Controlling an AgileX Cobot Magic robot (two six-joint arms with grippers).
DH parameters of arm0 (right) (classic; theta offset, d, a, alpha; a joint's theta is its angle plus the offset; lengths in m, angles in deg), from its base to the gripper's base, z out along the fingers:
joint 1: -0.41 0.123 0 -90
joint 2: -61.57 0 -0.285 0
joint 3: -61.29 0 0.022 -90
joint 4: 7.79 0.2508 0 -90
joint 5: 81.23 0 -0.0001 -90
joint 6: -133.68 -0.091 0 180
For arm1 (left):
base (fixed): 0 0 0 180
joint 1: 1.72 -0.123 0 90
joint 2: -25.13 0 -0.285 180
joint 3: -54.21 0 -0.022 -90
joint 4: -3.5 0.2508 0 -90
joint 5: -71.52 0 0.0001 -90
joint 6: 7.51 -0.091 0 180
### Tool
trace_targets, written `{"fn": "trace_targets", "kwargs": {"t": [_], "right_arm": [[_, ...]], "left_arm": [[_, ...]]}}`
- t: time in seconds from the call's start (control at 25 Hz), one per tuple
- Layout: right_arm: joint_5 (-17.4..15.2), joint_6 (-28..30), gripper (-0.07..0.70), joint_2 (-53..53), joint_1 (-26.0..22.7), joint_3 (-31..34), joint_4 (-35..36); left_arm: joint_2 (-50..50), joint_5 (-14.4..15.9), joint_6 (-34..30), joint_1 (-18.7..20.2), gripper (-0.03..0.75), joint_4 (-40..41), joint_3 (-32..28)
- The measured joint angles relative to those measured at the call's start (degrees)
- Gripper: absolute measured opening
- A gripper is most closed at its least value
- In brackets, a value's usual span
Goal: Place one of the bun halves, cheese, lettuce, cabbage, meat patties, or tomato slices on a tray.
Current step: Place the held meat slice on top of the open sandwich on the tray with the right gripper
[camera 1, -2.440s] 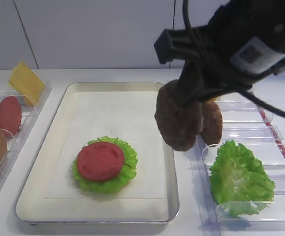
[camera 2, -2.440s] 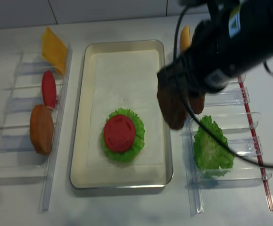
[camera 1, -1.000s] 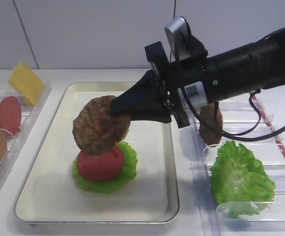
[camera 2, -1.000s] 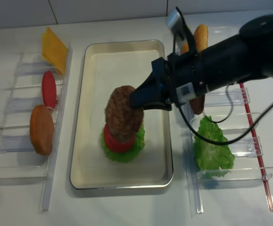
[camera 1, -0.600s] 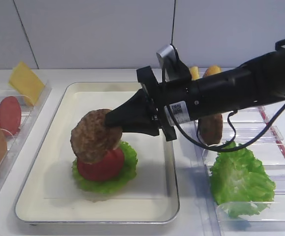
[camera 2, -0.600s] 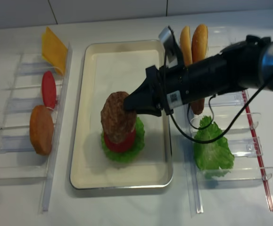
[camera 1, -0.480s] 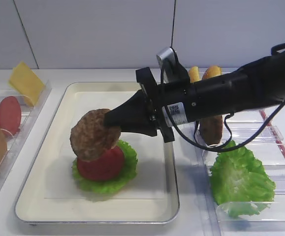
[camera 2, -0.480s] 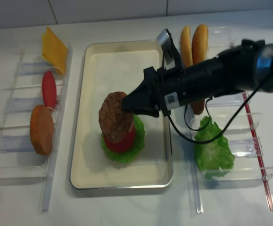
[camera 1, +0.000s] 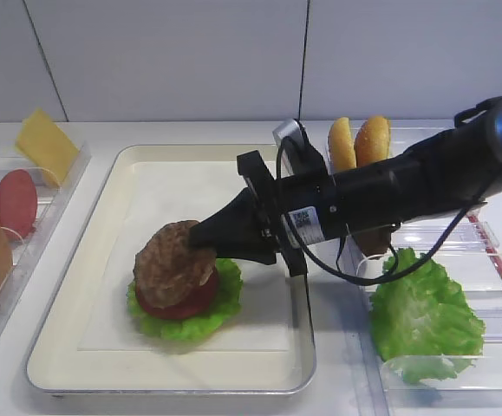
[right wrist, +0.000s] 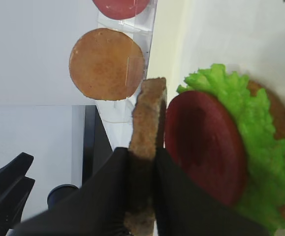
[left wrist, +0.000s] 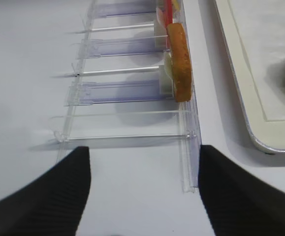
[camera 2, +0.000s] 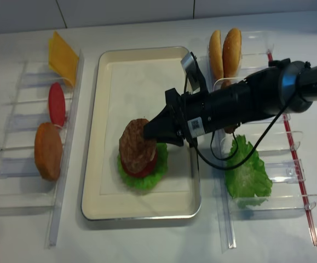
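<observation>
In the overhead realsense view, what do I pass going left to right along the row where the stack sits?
Bun half in the left rack → tray's left rim → meat patty held by the right hand over the tomato slice → tray's right rim → lettuce in the right rack.

Front and overhead views share tray (camera 1: pixel 103 195) — wrist cameras close.

light: bright, even, overhead | shadows: soft, faint | blur: black left gripper fingers (left wrist: pixel 36 194) fuzzy up close | glare: none really
</observation>
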Motion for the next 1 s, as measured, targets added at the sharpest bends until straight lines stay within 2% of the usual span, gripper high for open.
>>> {"fn": "trace_targets", "kwargs": {"t": [0.4, 0.76, 0.84, 1.0], "right_arm": [[0.0, 0.1, 0.146, 0.1, 0.0, 0.0, -0.9], [-1.4, 0.0, 0.146, 2.0, 0.0, -0.5, 0.4], [-1.4, 0.0, 0.170, 2.2, 0.3, -0.5, 0.5], [-1.4, 0.3, 0.270, 2.2, 0.3, -0.5, 0.5]], "left_arm": [[0.0, 0.0, 0.0, 0.0, 0.456, 0.0, 0.0], [0.0, 0.0, 0.0, 0.0, 0.456, 0.0, 0.0], [0.0, 0.0, 0.0, 0.0, 0.456, 0.0, 0.0], [0.0, 0.0, 0.0, 0.0, 0.456, 0.0, 0.0]]}}
